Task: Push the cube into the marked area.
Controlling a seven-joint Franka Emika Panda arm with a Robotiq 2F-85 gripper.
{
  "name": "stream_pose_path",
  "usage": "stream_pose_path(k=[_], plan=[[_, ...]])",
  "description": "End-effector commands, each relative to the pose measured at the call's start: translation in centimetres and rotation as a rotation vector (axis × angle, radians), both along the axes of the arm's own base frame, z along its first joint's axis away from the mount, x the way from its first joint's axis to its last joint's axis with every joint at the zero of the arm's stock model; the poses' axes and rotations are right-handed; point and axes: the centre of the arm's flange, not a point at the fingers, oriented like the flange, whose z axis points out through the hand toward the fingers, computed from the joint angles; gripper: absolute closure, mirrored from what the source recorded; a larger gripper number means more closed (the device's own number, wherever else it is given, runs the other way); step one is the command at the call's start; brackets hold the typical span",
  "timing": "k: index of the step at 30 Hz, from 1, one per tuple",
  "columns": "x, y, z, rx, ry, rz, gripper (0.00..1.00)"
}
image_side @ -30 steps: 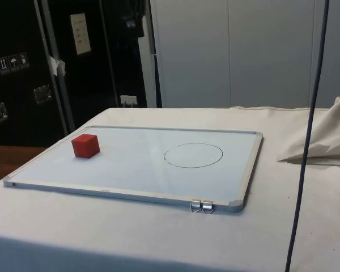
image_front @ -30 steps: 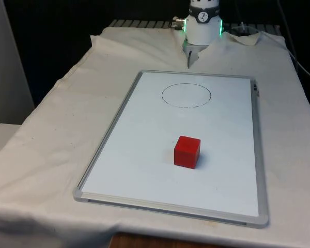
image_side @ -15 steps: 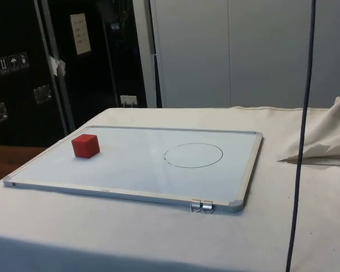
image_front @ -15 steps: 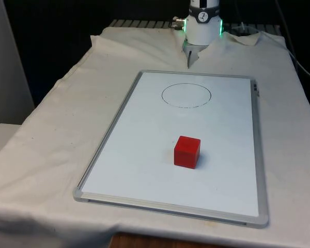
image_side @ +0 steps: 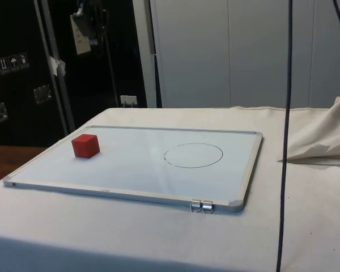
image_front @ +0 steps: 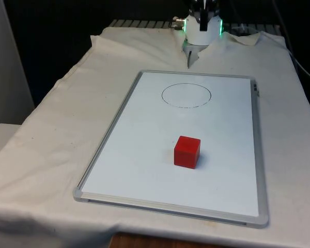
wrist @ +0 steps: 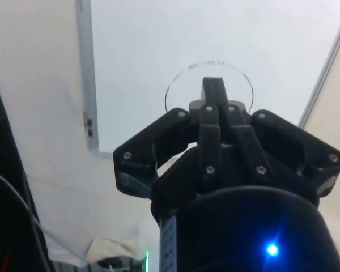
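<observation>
Cube (image_front: pixel 187 152) untouched on whiteboard (image_front: pixel 134 170), well short of drawn circle (image_front: pixel 186 95).
Count: one red cube, one circle, one board. Gripper (wrist: pixel 214 90) hangs high above the board, fingers pressed together, holding nothing. Risk, in my judgement: an off-centre push would spin the cube or send it sliding wide of the circle.

Robotics laboratory setting: a surface (image_front: pixel 51 129) draped in white cloth carrying a whiteboard (image_front: pixel 144 170) with a drawn circle (image_front: pixel 186 95), before dark cabinets (image_side: pixel 22 68) bearing warning labels (image_side: pixel 8 61) and hanging cables (image_side: pixel 284 136).
</observation>
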Motion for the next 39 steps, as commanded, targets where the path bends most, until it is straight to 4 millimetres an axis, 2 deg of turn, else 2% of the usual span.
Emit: stream_pose_path(k=[1, 14, 17, 25, 26, 35, 36, 37, 39], plan=[[0.4, 0.3, -0.3, -0.003, -0.004, 0.000, 1.00], [4.3, 0.8, -2.2, -0.012, -0.095, 0.006, 1.00], [4.6, 0.9, -2.3, -0.011, -0.105, 0.010, 1.00], [7.3, 1.2, -4.2, -0.018, -0.161, 0.011, 1.00], [7.0, 1.1, -4.0, -0.017, -0.160, 0.014, 1.00], [10.4, 1.8, -8.0, -0.030, -0.183, 0.018, 1.00], [10.0, 1.7, -7.4, -0.026, -0.184, 0.021, 1.00], [10.6, 1.9, -8.4, -0.030, -0.183, 0.019, 1.00], [11.1, 2.0, -9.1, -0.030, -0.184, 0.020, 1.00]])
